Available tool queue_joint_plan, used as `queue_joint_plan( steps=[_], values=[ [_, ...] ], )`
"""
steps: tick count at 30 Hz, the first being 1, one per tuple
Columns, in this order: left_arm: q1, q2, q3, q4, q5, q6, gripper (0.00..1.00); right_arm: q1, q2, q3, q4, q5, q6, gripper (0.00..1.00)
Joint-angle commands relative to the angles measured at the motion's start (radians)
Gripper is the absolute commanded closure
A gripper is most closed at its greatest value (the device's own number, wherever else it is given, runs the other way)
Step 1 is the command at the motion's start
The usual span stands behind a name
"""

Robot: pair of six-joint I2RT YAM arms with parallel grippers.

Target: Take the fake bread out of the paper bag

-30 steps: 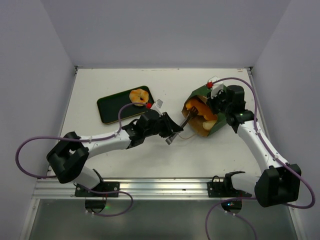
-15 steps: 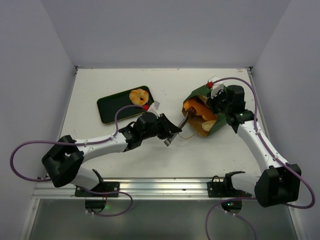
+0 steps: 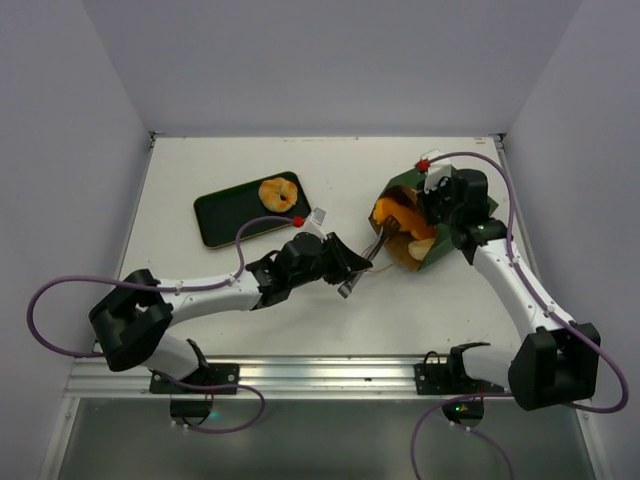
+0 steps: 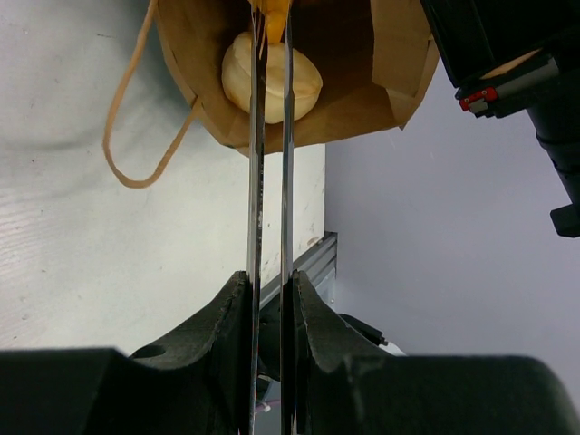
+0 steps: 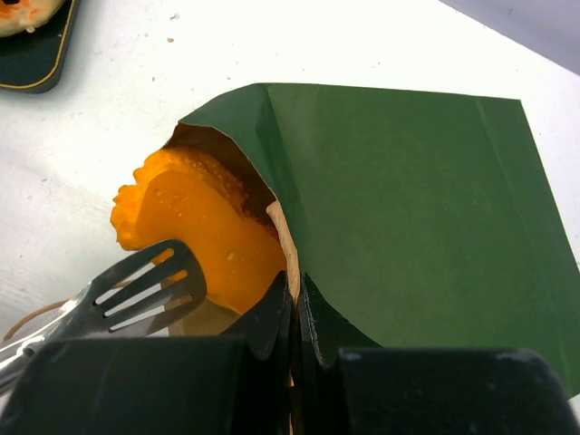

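Tongs now reach deeper into the paper bag at centre right overhead, the left claw clamped on them. Left wrist: their blades, nearly shut, pass over the pale roll to the orange loaf. Right wrist: the right claw pinches the bag's rim, orange loaf upper left.

The dark green paper bag lies on its side at the tabletop's right, brown mouth open leftward, with an orange loaf poking out, a pale roll inside and a golden round roll well apart to the left.
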Motion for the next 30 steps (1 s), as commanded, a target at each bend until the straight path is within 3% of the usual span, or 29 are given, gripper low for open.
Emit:
queue_joint_plan(
  steps=[1, 19, 30],
  values=[
    [-0.025, -0.006, 0.020, 0.083, -0.057, -0.010, 1.00, -0.005, 0.018, 0.017, 0.052, 0.058, 0.054, 1.00],
    [-0.029, -0.124, 0.002, 0.006, -0.201, 0.039, 1.00, -0.006, 0.035, 0.020, 0.042, 0.067, 0.090, 1.00],
    [0.010, -0.134, 0.001, -0.023, -0.192, 0.061, 1.00, -0.009, 0.032, 0.020, 0.040, 0.055, 0.091, 1.00]
  ],
)
